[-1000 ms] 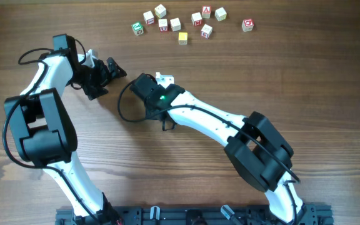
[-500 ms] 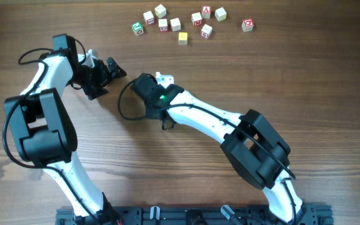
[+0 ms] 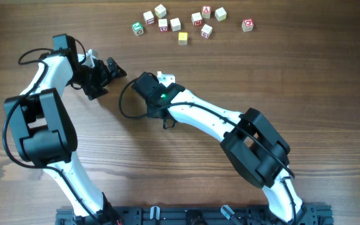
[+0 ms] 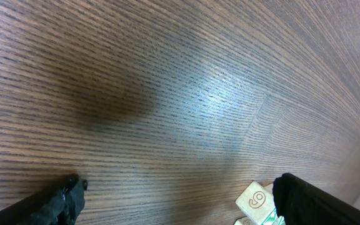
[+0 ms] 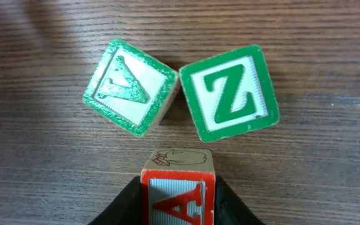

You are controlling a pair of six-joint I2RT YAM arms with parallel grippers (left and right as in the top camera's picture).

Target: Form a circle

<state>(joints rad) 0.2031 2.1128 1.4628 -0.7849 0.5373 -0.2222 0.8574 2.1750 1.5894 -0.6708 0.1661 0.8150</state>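
Green print marks two of the three small wooden cubes seen from the right wrist: the green "Z" cube and a second green cube, tilted, whose letter cannot be read with certainty. Their near corners all but touch. Just below them the red "A" cube is clamped between the fingers of the right gripper, set apart from both green cubes by a narrow gap. From overhead the group is hidden under that gripper, about midway between the left and right edges of the wooden table and well short of the far edge, where the larger bunch of letter cubes lies. The left gripper is held wide and empty over bare wood, with a cube marked 6 or 9 beside one finger. The placing of the third cube appears to be in hand. Next, the "A" should be nudged evenly between the green pair and released without either being knocked.
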